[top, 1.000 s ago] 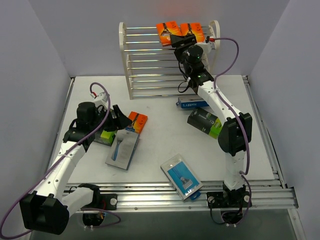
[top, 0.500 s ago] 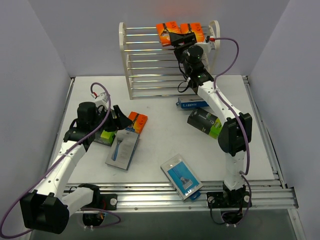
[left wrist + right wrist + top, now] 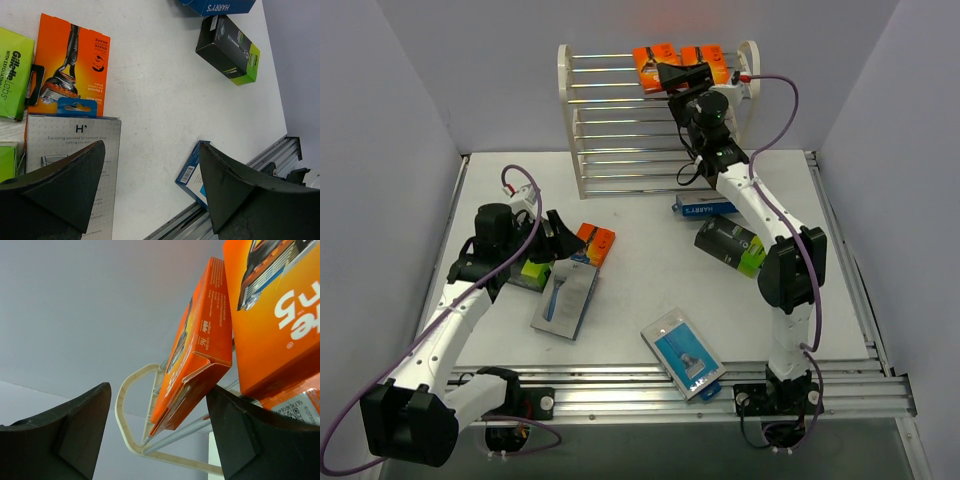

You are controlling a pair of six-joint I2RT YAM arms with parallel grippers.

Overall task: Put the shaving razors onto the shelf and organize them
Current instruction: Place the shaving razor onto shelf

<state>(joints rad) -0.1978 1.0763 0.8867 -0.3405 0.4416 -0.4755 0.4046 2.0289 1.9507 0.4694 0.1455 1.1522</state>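
Seeing right tool (image 3: 682, 76) up at the top tier of the shelf (image 3: 582, 120), jaws spread wide, nothing gripped. Two orange cards are on that tier: left card (image 3: 655, 63) and right card (image 3: 708, 58), side by side, standing on edge on the rods. My tool sits just in front of them.

Left tool (image 3: 151, 147) hangs over the table (image 3: 640, 260), also wide and empty, above the grey pack (image 3: 75, 150). Third orange card (image 3: 70, 62) lies flat, the grey pack's hanger tab overlapping its lower edge. Lime-green box (image 3: 12, 75) lies just beside it.

Black-and-lime box (image 3: 730, 245) and blue Harry's box (image 3: 705, 208) lie near the shelf foot. Blue pack (image 3: 685, 352) lies at the near edge, overhanging the rail.
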